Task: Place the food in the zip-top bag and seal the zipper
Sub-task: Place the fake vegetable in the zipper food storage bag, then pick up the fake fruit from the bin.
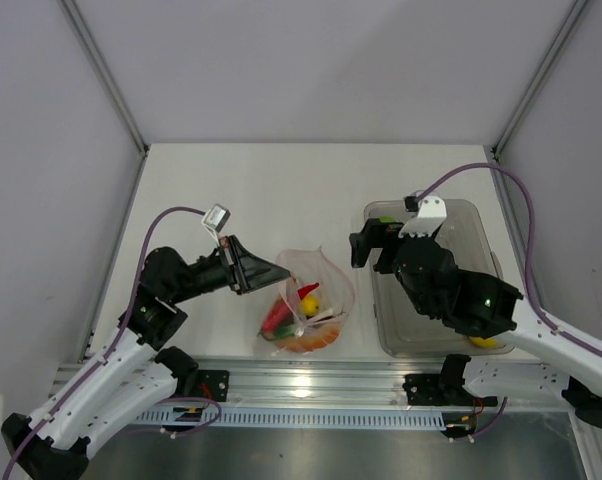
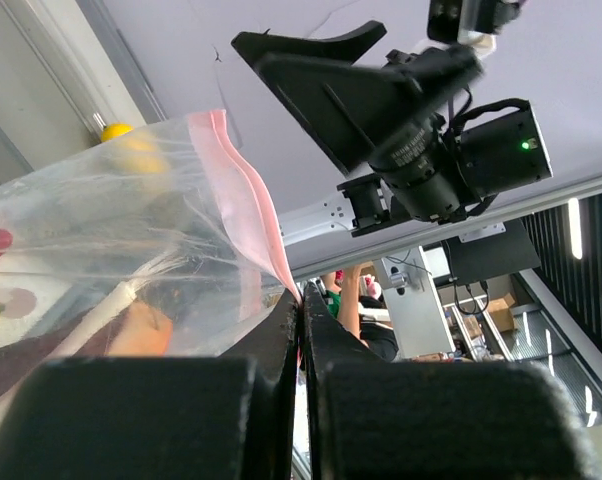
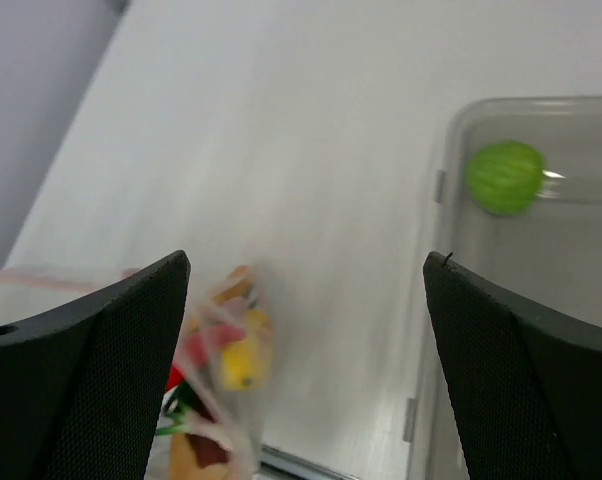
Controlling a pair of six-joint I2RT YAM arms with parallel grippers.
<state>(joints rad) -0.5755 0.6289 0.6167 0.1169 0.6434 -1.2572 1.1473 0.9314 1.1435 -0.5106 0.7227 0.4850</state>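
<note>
The zip-top bag (image 1: 316, 290) stands near the table's front edge, its mouth held up. It holds food: a yellow lemon (image 1: 309, 304), a red chili (image 1: 277, 316) and orange chunks (image 1: 306, 343). My left gripper (image 1: 283, 268) is shut on the bag's mouth at the left corner. In the left wrist view the pink zipper (image 2: 249, 195) runs down into the shut left gripper (image 2: 300, 297). My right gripper (image 1: 365, 243) hangs open and empty to the right of the bag, at the bin's left edge. In the right wrist view the right gripper (image 3: 306, 262) is above the table with the bag (image 3: 221, 370) at lower left.
A rigid clear bin (image 1: 473, 212) stands at the right. It holds a green round fruit (image 3: 504, 177) at its far end and a yellow fruit (image 1: 484, 342) near its front, partly under my right arm. A metal rail (image 1: 311, 380) runs along the table's front edge.
</note>
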